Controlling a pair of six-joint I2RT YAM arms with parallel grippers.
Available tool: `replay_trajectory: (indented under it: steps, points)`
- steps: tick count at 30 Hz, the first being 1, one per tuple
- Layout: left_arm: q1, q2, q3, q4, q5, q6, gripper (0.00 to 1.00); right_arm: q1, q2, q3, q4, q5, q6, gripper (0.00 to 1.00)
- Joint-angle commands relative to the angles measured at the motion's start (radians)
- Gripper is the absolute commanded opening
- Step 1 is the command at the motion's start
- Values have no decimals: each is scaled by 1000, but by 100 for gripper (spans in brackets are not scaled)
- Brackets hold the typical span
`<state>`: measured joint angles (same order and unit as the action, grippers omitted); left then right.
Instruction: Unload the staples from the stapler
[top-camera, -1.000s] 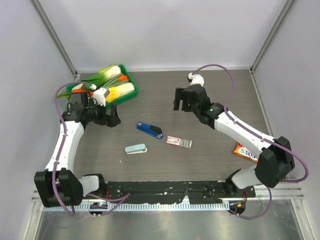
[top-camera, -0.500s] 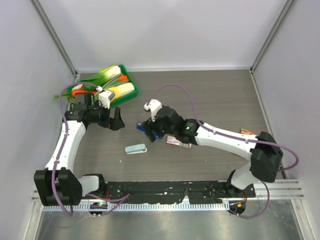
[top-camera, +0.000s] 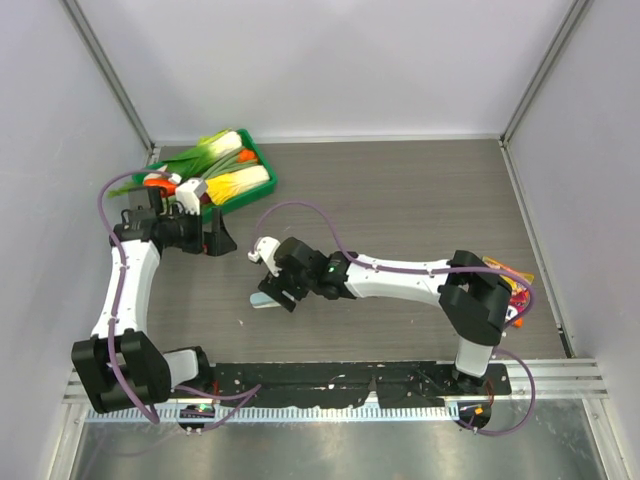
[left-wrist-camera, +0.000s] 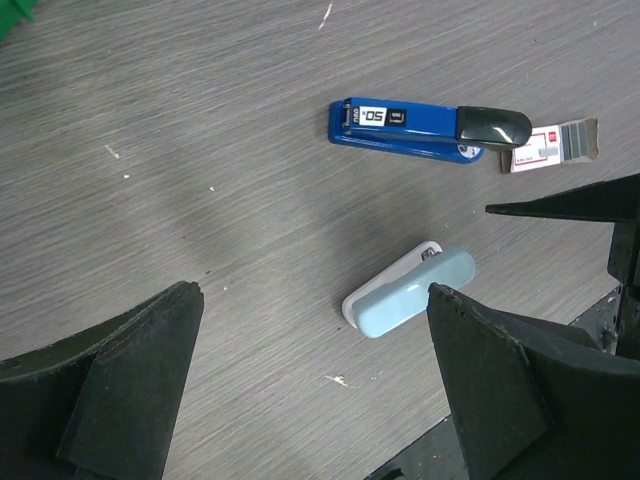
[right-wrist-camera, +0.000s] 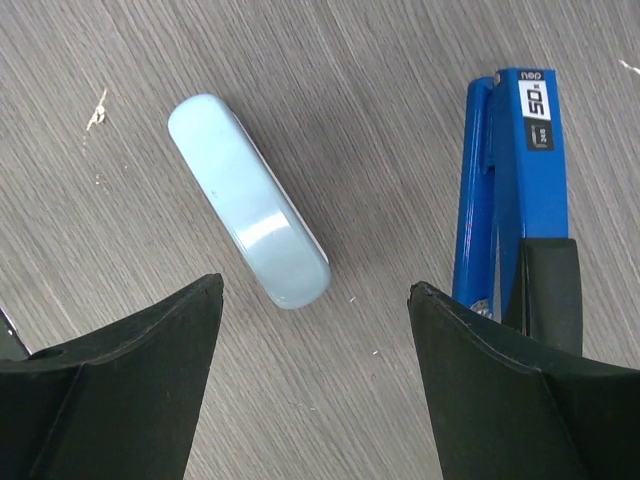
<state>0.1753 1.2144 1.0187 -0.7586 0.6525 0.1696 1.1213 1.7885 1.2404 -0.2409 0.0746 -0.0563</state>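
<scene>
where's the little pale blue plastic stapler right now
Top view: the pale blue plastic stapler lies left of centre, just under the open right gripper; the right wrist view shows the dark blue stapler beside it.

Short stapler (left-wrist-camera: 410, 292): mid-table (top-camera: 400, 200), towards the near edge;
Long stapler (left-wrist-camera: 415, 130): just beyond it, slightly right (not touching);
Staple box (left-wrist-camera: 550, 148): just right of the long stapler;
Tray (top-camera: 258, 152): far-left corner;
Packet (top-camera: 518, 290): right edge
</scene>
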Motion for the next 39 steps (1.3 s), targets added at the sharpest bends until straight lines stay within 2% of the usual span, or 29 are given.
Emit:
replay_trajectory:
  steps: [1, 11, 17, 22, 28, 31, 32, 35, 39]
  points:
    - [3, -33, -5, -22, 53, 24, 100, 15, -2, 67, 22, -53, -59, 80]
    - [6, -39, -19, -34, 32, 30, 100, 61, 104, 119, -9, -25, -102, 79]
    - [7, -47, -16, -35, 21, 22, 100, 64, 117, 114, -12, -19, -105, 72]
    - [4, -58, -16, -31, -28, 10, 100, 64, 135, 114, -11, -18, -97, 57]
    - [6, -67, 7, -99, -51, 37, 100, 64, 172, 137, -3, -3, -80, 46]
    - [4, -91, 9, -114, -41, 54, 100, 61, 167, 142, 11, 28, -65, 32]
    - [6, -95, 8, -119, -28, 60, 100, 58, 161, 137, 18, 51, -59, 23]
    - [4, -107, 4, -142, 7, 88, 100, 34, 111, 113, 66, 89, 1, 8]
    - [4, -105, 3, -179, 53, 129, 100, 2, -6, 13, 234, 103, 133, 2]
